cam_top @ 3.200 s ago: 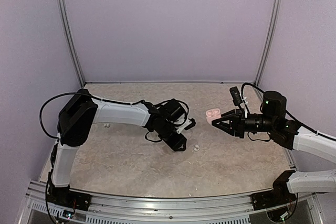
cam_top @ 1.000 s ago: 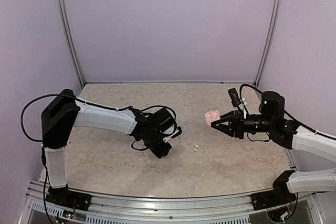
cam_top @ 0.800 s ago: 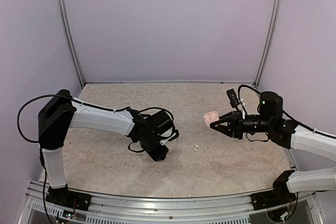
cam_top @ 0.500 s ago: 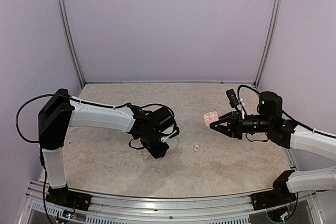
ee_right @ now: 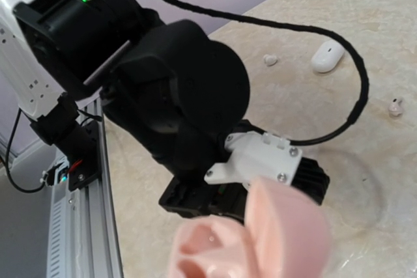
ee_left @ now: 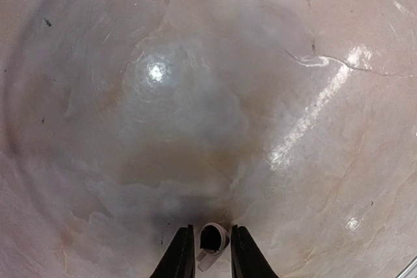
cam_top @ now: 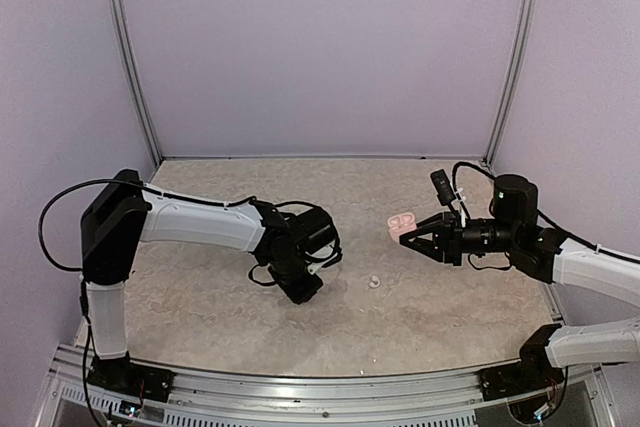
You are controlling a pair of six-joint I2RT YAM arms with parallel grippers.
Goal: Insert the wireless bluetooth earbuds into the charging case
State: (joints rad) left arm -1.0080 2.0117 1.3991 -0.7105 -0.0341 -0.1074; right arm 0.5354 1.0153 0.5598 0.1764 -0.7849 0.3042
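Note:
My left gripper [cam_top: 303, 291] points down just above the table, left of centre. In the left wrist view its jaws [ee_left: 212, 229] stand narrow around a small pink earbud [ee_left: 215, 237] with a short stem. A second earbud [cam_top: 374, 282] lies loose on the table to its right. My right gripper [cam_top: 409, 235] is shut on the open pink charging case [cam_top: 402, 221] and holds it above the table, facing the left arm. In the right wrist view the case [ee_right: 273, 239] fills the bottom, lid up, with its sockets showing; the fingers are hidden.
In the right wrist view a white pebble-shaped case [ee_right: 328, 55] and two more earbuds [ee_right: 270, 60] [ee_right: 395, 106] lie on the table beyond the left arm's black wrist [ee_right: 182, 102]. The metal rail [cam_top: 300, 387] runs along the near edge.
My left gripper has moved left, away from the loose earbud, and turned a little. My right gripper has stayed almost still with the pink case.

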